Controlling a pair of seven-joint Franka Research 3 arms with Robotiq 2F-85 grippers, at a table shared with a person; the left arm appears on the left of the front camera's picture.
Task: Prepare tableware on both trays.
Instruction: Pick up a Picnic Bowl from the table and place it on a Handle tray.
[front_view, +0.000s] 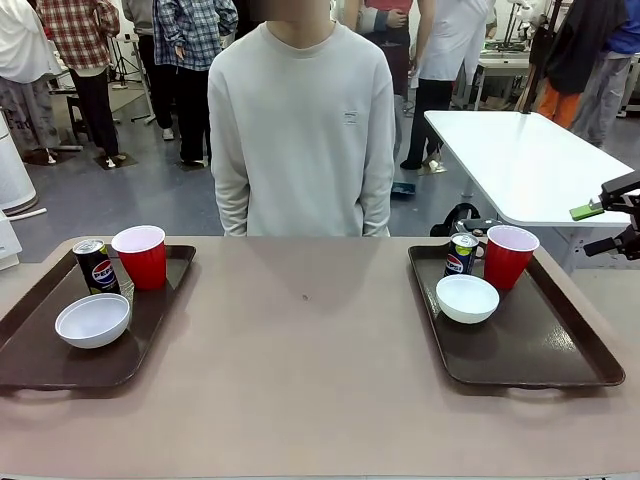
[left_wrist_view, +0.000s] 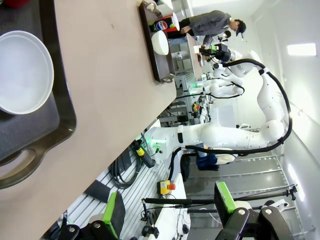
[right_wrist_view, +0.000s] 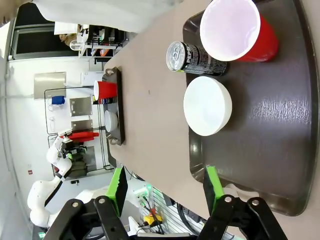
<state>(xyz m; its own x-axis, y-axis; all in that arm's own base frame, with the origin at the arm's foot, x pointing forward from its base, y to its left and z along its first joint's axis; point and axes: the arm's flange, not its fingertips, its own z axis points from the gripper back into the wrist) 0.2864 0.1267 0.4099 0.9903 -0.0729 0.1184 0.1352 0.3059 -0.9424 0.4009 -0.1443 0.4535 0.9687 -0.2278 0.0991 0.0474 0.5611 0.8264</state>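
Altogether two trays; two cups, bowls, cans.

Bare table between trays; person beyond.

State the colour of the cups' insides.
White inside, red outside; the right tray's cup shows it best in the right wrist view.

Left tray: white bowl near front, black Pepsi can upright beside red cup at back. Right tray: bowl front-left, can, red cup upright behind. Both trays flat on worktop.
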